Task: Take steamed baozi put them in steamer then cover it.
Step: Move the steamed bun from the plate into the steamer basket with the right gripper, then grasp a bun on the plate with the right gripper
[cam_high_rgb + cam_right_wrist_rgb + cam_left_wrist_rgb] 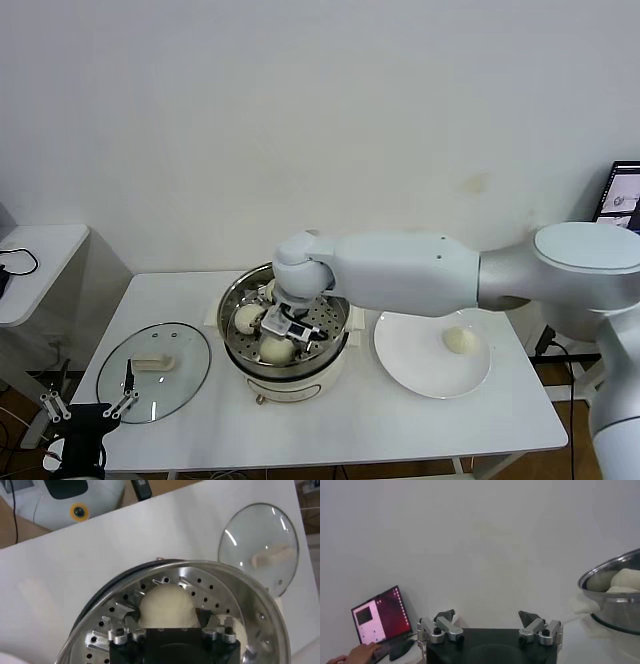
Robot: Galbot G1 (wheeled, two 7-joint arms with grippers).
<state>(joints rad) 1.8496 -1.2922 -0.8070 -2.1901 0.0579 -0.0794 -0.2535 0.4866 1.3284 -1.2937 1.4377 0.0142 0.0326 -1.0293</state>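
So the right gripper is down inside the steamer, jaws spread either side of a baozi it looks to be letting go of, not clamped on it. At least three buns sit in the basket as far as the head view shows, and one last baozi waits on the white plate just right of the pot. The cover lies flat on the table, well left. The left gripper is parked high above the front-left edge, fingers wide apart and empty. Next move probably: lift out straight up without nudging the buns, then swing over to the plate
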